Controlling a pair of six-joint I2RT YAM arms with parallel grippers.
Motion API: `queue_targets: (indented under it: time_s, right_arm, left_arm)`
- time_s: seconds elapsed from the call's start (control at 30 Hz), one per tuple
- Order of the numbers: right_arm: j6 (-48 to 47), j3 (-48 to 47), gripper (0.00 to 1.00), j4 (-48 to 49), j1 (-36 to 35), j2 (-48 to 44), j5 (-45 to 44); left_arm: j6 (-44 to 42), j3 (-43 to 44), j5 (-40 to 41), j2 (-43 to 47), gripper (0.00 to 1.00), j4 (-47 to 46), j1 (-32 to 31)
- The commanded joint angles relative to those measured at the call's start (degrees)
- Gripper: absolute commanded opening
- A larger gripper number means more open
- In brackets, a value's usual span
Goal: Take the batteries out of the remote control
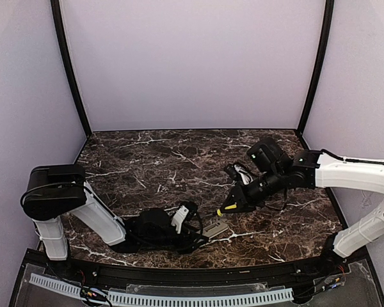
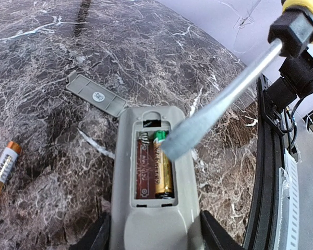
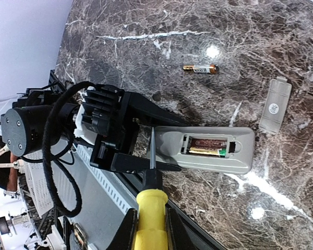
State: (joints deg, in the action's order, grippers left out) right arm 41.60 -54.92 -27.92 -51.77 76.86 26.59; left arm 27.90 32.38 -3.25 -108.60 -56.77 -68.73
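The grey remote control [image 2: 154, 208] lies bay-up on the marble, and my left gripper [image 2: 154, 237] is shut on its near end. One gold battery [image 2: 164, 174] with a green tip sits in the right slot of the open bay; the left slot is bare. A second battery [image 2: 2, 169] lies loose on the table to the left. My right gripper [image 3: 150, 221] is shut on the yellow-handled screwdriver [image 3: 150, 205]. Its blade [image 2: 208, 117] hangs over the green end of the seated battery; contact cannot be told. From above, the remote control [image 1: 216, 228] shows between both arms.
The flat grey battery cover [image 2: 96, 95] lies on the marble just beyond the remote's far end. The table's black front rail [image 2: 263, 172] runs close along the remote's right side. The left gripper's black body [image 3: 112, 133] sits beside the screwdriver shaft.
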Motion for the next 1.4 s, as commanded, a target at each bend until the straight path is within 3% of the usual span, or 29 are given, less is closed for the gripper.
queue_targets:
  time_s: [0.0,0.43,0.53,0.87,1.1,1.2,1.37]
  right_arm:
    - [-2.8,-2.6,0.00,-4.7,0.9,-3.3,-4.8]
    - [-14.2,-6.9,0.00,-12.3,4.6,-11.5,-11.5]
    - [-16.6,-7.8,0.00,-12.2,4.9,-12.8,-13.3]
    - [-24.4,-11.2,0.00,-10.2,5.0,-15.3,-16.9]
    - [-24.7,-10.8,0.00,-8.8,5.0,-16.3,-16.3]
    - [-24.6,-10.0,0.00,-8.4,5.0,-17.2,-16.2]
    - [-26.1,-9.5,0.00,-8.6,5.0,-17.1,-13.9]
  left_arm:
    - [-0.5,0.9,-1.4,0.8,0.00,-0.2,0.3]
    - [-15.3,-0.2,1.4,10.7,0.00,6.0,0.2]
    - [-20.5,0.3,5.1,15.2,0.00,12.0,0.2]
    - [-52.5,3.9,17.2,28.3,0.00,31.5,1.8]
    - [-55.1,5.9,15.8,36.5,0.00,42.6,8.1]
    - [-57.2,5.1,14.7,39.7,0.00,43.2,9.6]
    - [-68.5,-0.7,14.4,41.8,0.00,37.4,10.9]
